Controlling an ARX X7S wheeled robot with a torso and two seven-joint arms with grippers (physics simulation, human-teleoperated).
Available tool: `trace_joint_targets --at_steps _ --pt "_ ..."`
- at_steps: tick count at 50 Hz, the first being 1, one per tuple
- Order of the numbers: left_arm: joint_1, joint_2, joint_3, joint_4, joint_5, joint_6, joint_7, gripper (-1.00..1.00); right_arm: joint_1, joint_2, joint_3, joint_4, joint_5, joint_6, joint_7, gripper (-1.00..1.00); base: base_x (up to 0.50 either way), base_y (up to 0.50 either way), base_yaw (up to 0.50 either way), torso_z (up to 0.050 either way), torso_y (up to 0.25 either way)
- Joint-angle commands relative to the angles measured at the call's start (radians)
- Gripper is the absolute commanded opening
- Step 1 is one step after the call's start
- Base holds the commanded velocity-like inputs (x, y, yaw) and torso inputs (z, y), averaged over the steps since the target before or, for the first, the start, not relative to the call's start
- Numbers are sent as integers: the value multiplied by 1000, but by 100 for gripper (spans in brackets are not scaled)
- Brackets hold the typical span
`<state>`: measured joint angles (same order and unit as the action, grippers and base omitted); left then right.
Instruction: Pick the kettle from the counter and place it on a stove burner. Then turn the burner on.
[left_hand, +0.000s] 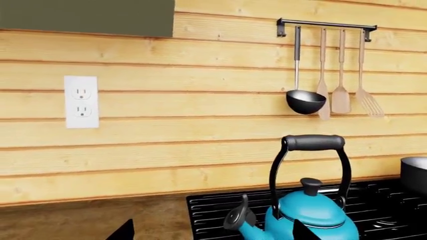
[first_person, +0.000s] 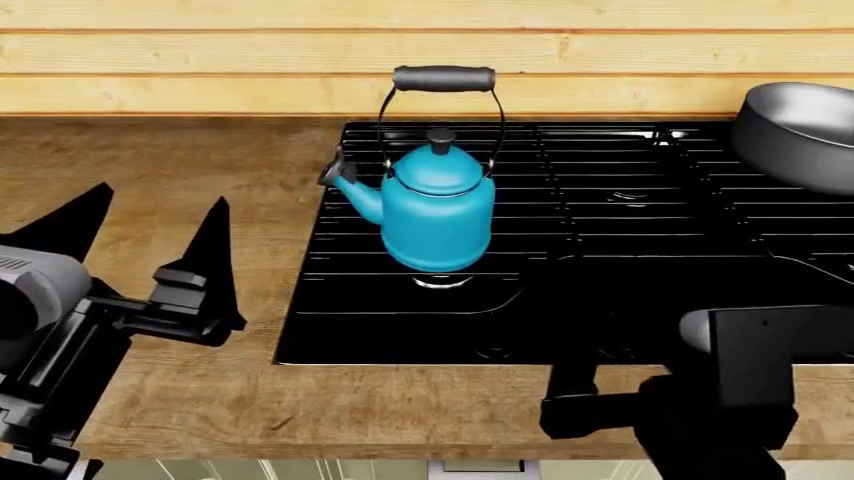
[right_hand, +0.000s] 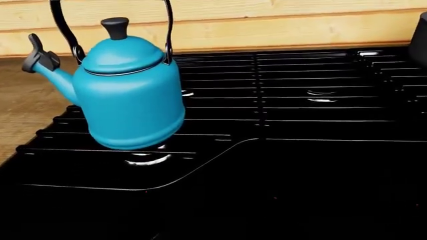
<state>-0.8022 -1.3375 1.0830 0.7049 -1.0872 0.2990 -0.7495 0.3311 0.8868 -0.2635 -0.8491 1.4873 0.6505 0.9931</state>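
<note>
Currently the kettle (first_person: 435, 205) stands upright on the front-left stove burner (first_person: 443, 282), released. Left gripper (first_person: 144, 250) sits over the counter (first_person: 200, 150), fingers spread. Right gripper's state cannot be told; the right arm is nearer the cooktop's front edge.

Kettle (first_person: 437, 215) glossy turquoise-blue; lid knob, spout cap, wire handle black, grip bar dark grey. Cooktop (first_person: 641, 200) under kettle glossy black, parallel grate bars. Burner cap (right_hand: 148, 159) under kettle shiny silver. Counter (first_person: 174, 180) beside cooktop brown wood-grain. Wall (left_hand: 200, 130) behind pale yellow planks. Outlet (left_hand: 81, 101) white. Pot (first_person: 801, 130) grey steel.
</note>
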Motion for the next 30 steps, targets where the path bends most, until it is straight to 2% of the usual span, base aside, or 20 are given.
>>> trace_joint_targets --at_steps 1,16,30 --pt "14 1 1 -6 4 18 -3 100 19 -33 -49 53 -9 25 -23 100 0 0 0 0 0" --pt "31 5 7 -10 20 25 -2 100 83 -62 -130 93 -33 110 -29 100 0 0 0 0 0" --pt "47 22 12 -45 22 38 15 100 151 -135 -193 169 -87 148 -86 100 0 0 0 0 0"
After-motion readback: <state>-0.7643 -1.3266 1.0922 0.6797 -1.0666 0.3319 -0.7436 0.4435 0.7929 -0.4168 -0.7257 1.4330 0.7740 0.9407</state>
